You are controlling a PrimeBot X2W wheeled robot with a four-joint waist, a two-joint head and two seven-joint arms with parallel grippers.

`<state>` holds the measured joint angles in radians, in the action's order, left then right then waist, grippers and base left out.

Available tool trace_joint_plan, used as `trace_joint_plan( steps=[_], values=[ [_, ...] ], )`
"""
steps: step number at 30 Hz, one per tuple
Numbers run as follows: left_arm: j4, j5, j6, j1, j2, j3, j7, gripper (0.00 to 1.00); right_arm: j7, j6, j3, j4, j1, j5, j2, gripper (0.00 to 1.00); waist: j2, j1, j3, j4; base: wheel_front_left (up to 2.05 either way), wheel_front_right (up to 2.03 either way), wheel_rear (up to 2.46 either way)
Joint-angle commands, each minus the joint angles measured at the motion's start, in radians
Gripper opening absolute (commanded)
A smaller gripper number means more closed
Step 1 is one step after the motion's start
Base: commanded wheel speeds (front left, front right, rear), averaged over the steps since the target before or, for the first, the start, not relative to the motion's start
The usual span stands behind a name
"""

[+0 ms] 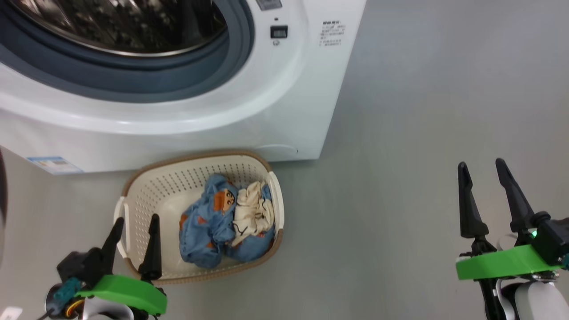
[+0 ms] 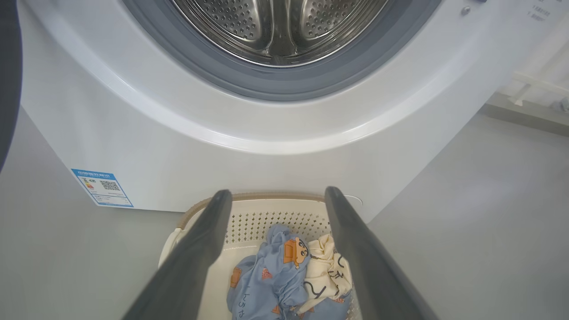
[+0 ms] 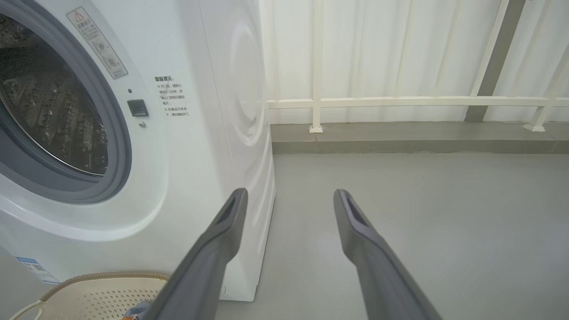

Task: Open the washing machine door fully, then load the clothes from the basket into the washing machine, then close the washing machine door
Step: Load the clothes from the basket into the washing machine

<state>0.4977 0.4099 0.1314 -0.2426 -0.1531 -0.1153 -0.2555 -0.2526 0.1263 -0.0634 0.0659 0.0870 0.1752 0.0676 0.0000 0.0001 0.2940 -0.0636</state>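
The white washing machine (image 1: 275,111) stands with its mouth uncovered, so the steel drum (image 2: 280,26) and blue-grey gasket (image 1: 133,75) are bare. A dark sliver of the washing machine door (image 2: 8,66) shows at the far left, swung away from the mouth. The cream basket (image 1: 195,156) sits on the floor against the machine's front. In it lie the clothes, a light blue garment (image 1: 202,226) and a cream one (image 1: 251,213). My left gripper (image 1: 137,218) is open above the basket's near left corner, holding nothing. My right gripper (image 1: 481,162) is open over bare floor, far right of the basket.
Grey floor (image 1: 422,133) stretches to the right of the machine. In the right wrist view a raised grey kerb (image 3: 400,138) and a white railing (image 3: 400,102) run along the back wall. A blue energy label (image 1: 53,164) is stuck low on the machine's front.
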Motion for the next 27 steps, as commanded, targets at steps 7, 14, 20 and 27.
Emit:
trace_joint_plan(
  steps=[7, 14, 20, 27],
  values=[
    [0.149, 0.042, -0.001, -0.132, -0.059, -0.056, -0.006, 1.00, -0.009, 0.004, 0.035, -0.035, 0.075, -0.014, -0.007, 1.00, 0.0000, -0.0001, 0.138, -0.020, 0.00, 0.00, 0.00],
    [0.292, 0.072, -0.001, -0.242, -0.072, -0.143, -0.006, 1.00, -0.009, 0.004, 0.049, -0.045, 0.119, -0.017, -0.015, 1.00, 0.0000, -0.0001, 0.221, -0.035, 0.00, 0.00, 0.00],
    [0.420, 0.095, -0.001, -0.335, -0.063, -0.214, -0.006, 1.00, -0.009, 0.004, 0.063, -0.052, 0.146, -0.001, -0.017, 1.00, 0.0000, -0.0001, 0.272, -0.050, 0.00, 0.00, 0.00],
    [0.581, 0.123, -0.001, -0.455, -0.056, -0.279, -0.005, 1.00, -0.009, 0.004, 0.083, -0.065, 0.178, 0.023, -0.017, 1.00, 0.0000, -0.0001, 0.334, -0.074, 0.00, 0.00, 0.00]
  ],
)
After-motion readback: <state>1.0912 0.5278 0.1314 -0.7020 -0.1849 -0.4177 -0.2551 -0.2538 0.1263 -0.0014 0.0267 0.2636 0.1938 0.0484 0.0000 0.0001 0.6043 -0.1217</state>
